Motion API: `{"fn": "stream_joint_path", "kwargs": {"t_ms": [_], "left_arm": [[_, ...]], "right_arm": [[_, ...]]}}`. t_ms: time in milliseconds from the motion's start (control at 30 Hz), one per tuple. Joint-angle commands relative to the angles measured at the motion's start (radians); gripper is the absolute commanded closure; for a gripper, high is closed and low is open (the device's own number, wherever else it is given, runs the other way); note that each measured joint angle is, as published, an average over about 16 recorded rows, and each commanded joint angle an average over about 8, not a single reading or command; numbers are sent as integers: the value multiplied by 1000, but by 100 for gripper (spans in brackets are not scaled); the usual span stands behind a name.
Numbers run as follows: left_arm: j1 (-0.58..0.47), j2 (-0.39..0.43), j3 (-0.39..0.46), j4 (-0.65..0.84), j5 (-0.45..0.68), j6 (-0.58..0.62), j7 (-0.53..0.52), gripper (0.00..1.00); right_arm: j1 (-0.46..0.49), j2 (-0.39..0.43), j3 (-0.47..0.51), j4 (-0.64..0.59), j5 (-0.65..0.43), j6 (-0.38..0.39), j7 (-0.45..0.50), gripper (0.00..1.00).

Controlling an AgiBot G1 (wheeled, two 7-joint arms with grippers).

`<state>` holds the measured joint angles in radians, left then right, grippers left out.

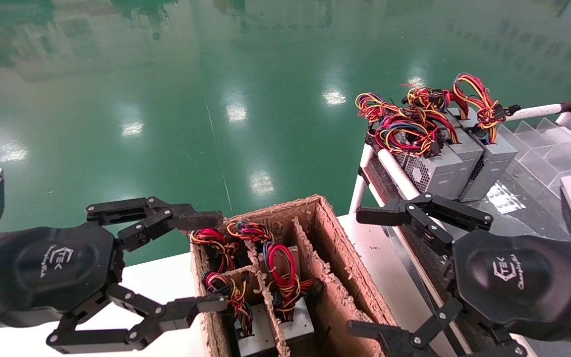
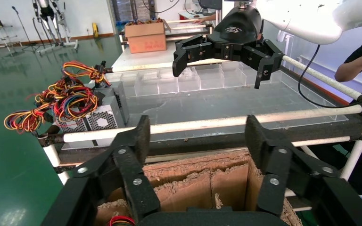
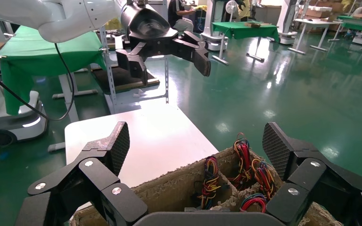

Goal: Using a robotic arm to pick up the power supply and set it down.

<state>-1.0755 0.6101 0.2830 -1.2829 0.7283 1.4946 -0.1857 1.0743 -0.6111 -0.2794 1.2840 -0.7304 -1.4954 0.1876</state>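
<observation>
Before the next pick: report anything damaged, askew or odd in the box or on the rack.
The cardboard box looks worn: its rim and dividers are ragged and crumbling. On the rack, the power supplies sit close together, their wire bundles tangled and spilling over the rail. Both grippers, left and right, are open and empty.

The left gripper (image 1: 206, 260) reaches in from the lower left of the head view, its two black fingers spread wide. The right gripper (image 1: 365, 270) comes in from the lower right (palm logo facing up), fingers likewise wide apart, with nothing held between either pair.
</observation>
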Motion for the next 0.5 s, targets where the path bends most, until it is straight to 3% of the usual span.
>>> {"fn": "stream_joint_path", "kwargs": {"t_ms": [33, 500], "left_arm": [[0, 0, 0, 0, 0, 0, 0, 100], [0, 0, 0, 0, 0, 0, 0, 100]], "right_arm": [[0, 0, 0, 0, 0, 0, 0, 0], [0, 0, 0, 0, 0, 0, 0, 0]]}}
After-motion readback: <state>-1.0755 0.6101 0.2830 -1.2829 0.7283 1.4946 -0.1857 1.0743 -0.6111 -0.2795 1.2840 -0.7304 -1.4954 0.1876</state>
